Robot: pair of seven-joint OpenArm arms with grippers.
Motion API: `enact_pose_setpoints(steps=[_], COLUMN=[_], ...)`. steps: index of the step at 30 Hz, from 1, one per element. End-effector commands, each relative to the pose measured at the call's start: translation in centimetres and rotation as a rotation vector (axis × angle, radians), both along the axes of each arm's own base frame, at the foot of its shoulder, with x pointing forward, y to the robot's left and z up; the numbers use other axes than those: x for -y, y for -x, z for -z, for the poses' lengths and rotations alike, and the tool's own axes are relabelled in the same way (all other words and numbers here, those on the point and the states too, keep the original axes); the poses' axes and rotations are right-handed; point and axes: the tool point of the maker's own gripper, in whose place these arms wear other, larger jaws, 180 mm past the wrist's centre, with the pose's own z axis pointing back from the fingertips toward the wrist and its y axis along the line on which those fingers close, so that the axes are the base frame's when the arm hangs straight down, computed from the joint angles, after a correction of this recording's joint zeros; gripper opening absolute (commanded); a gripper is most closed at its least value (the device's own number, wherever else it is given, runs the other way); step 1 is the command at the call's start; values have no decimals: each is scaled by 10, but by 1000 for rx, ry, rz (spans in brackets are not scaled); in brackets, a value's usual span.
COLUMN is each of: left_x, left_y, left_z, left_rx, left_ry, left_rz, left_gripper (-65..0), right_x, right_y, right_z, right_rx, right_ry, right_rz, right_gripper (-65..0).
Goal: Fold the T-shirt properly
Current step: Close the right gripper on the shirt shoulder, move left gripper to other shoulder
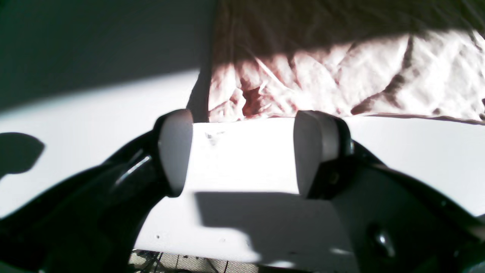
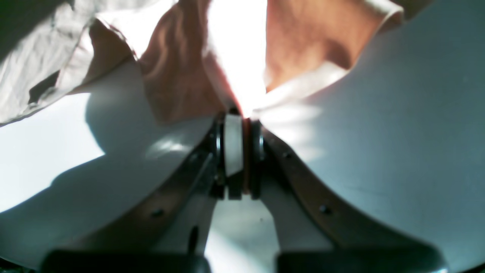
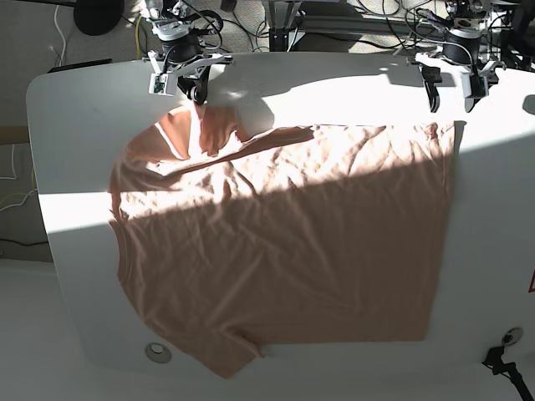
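Observation:
The salmon-pink T-shirt (image 3: 284,242) lies spread on the white table (image 3: 75,125), neck to the left and hem to the right in the base view. My right gripper (image 3: 199,92) is shut on the far sleeve and holds it lifted at the table's back left. In the right wrist view the jaws (image 2: 242,121) pinch a fold of pink cloth (image 2: 178,76). My left gripper (image 3: 451,93) is open and empty just behind the hem's far corner. In the left wrist view the gripper (image 1: 246,151) hovers over bare table, with the wrinkled cloth edge (image 1: 341,76) just beyond its fingertips.
Strong sun and shadow bands cross the table. Round fittings sit at the front left (image 3: 156,352) and front right (image 3: 512,336). A black clamp (image 3: 501,363) is at the front right corner. Cables and stands (image 3: 334,17) crowd the floor behind the table.

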Motion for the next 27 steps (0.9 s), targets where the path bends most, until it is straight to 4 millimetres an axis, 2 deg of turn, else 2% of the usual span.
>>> enact_pose_setpoints(steps=[1, 6, 11, 15, 17, 21, 27], left_x=[-14, -5, -17, -15, -15, -18, -21], left_y=[-8, -37, -47, -44, -40, -30, -33], left_z=[-14, -19, 1, 16, 23, 46, 58], left_rx=[34, -8, -107, -162, -183, -240, -256], left_ry=[10, 38, 46, 60, 70, 103, 131], left_rz=[-23, 116, 117, 148, 156, 150, 135], left_gripper=[-254, -254, -246, -139, -107, -105, -105], right_x=[-1, -1, -1, -1, -1, -1, -1], right_y=[13, 17, 20, 19, 20, 20, 19], right_z=[10, 11, 12, 12, 12, 13, 13], right_rx=[-68, -77, -83, -81, -83, -85, -81], right_ry=[2, 1, 2, 3, 5, 6, 7], right_rz=[-9, -11, -11, -12, -13, -14, -14], right_gripper=[-650, -650, -650, -650, -650, -650, -650])
